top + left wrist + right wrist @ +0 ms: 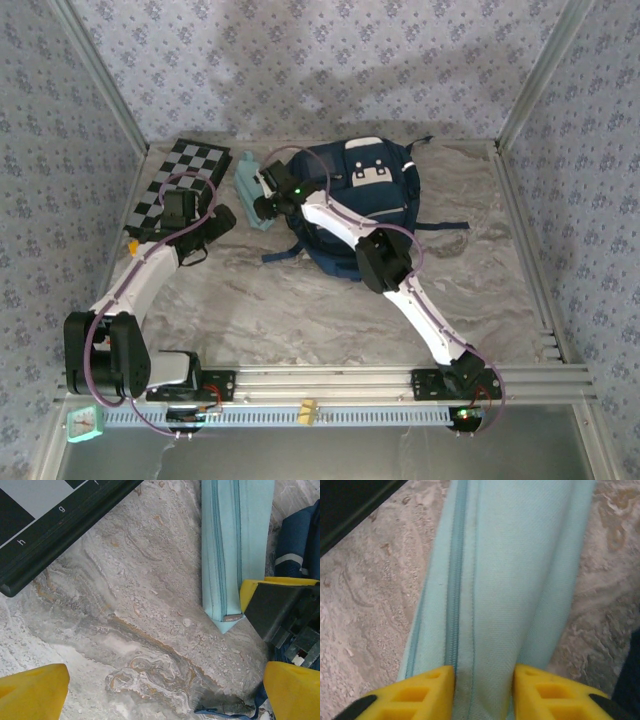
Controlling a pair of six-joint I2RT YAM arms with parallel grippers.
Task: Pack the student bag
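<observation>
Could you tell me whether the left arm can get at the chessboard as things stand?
Probably yes: the left gripper hangs open over table beside the chessboard, nothing between them, and the right gripper is away at the pencil case.

Soft, even light from above.
Faint shadows fringe the student bag (400, 200); left of it, the light-blue pouch (510, 580) turns slightly soft in the right wrist close-up.

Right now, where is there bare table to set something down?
Best: the bare table near centre, in front of the bag. Also a strip between the bag and the right rail. Crowded at back left: chessboard, pouch and bag close together, right gripper closing on the pouch, left gripper open beside them.
</observation>
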